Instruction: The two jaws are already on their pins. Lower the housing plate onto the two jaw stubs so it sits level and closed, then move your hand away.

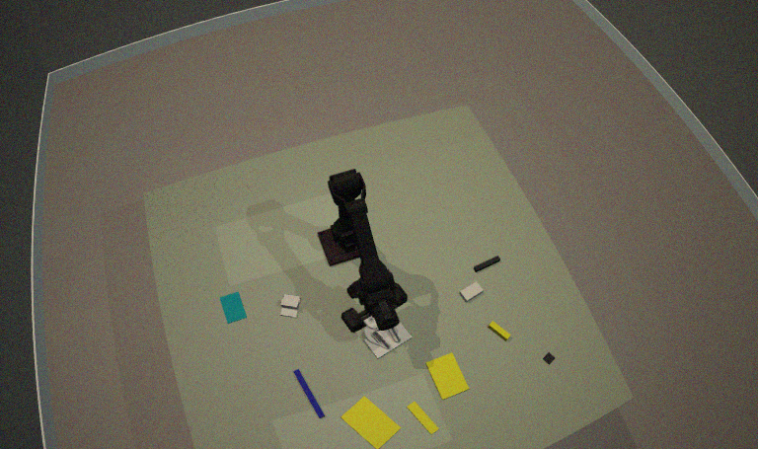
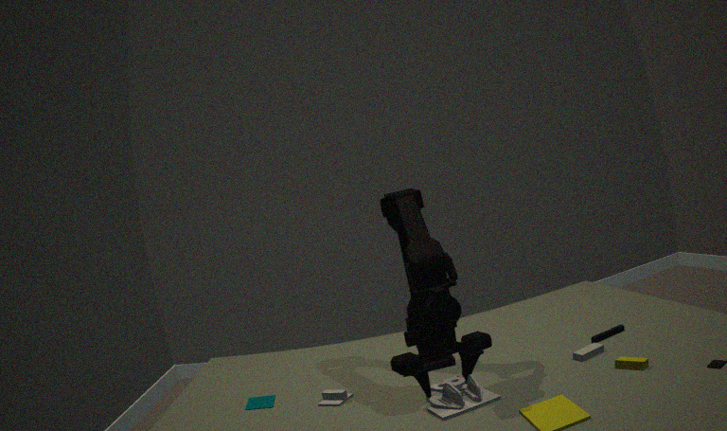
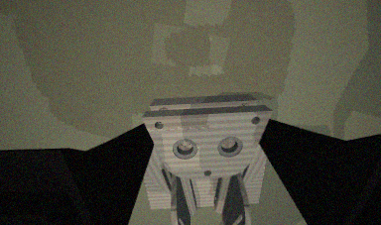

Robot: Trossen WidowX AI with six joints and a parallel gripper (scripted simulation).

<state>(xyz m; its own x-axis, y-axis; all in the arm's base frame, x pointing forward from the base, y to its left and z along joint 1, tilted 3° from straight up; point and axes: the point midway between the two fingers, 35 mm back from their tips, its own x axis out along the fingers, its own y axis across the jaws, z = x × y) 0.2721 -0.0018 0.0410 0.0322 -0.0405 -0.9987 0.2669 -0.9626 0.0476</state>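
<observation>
Two black fingertips (image 1: 368, 323) (image 2: 451, 386) grip one white, flat housing plate (image 2: 453, 379) (image 3: 200, 161) by opposite edges, probably so its two ringed holes can meet the two grey upright jaws (image 2: 462, 392) (image 3: 208, 205) below; it sits over one white base plate (image 1: 385, 348) (image 2: 466, 408) (image 3: 159, 201).

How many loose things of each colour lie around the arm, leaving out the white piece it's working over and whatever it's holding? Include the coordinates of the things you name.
Yellow (image 1: 447, 375) (image 2: 555, 413): 4
White blocks (image 1: 472, 291) (image 2: 588, 351): 2, counting the left block and its thin base as one
Black (image 1: 487, 263) (image 2: 608, 332): 2
Teal (image 1: 233, 307) (image 2: 260, 403): 1
Blue (image 1: 309, 393): 1
Total: 10
</observation>
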